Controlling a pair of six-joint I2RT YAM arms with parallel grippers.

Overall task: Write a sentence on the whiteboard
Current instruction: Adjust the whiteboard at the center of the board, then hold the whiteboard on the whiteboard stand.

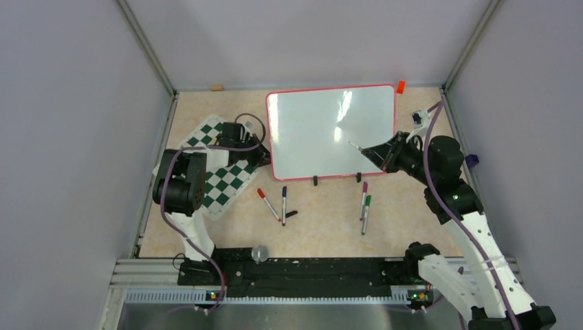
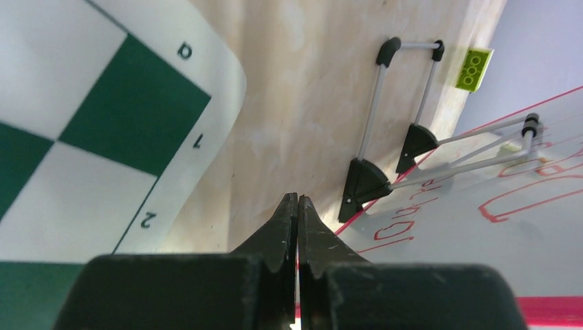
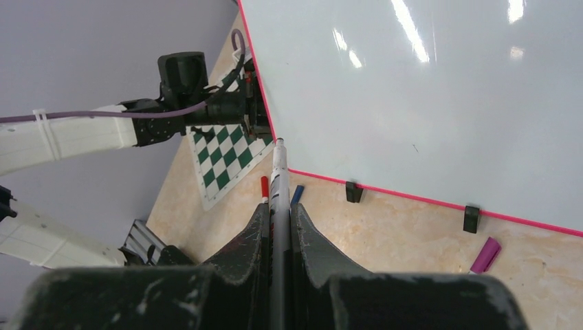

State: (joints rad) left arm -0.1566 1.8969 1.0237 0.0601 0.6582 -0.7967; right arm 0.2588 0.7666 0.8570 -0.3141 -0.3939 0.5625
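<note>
Gleaming red-framed whiteboard (image 1: 309,137), slim white marker (image 3: 278,175)

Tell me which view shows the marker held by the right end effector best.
Right wrist view: the marker shows its full exposed length, clamped in the right end effector, tip toward the whiteboard. Top external shows only a thin pale stub of it over the board. Left wrist does not show it.

chess mat (image 2: 82,110) edge, 1, 2 (rotated)
</note>
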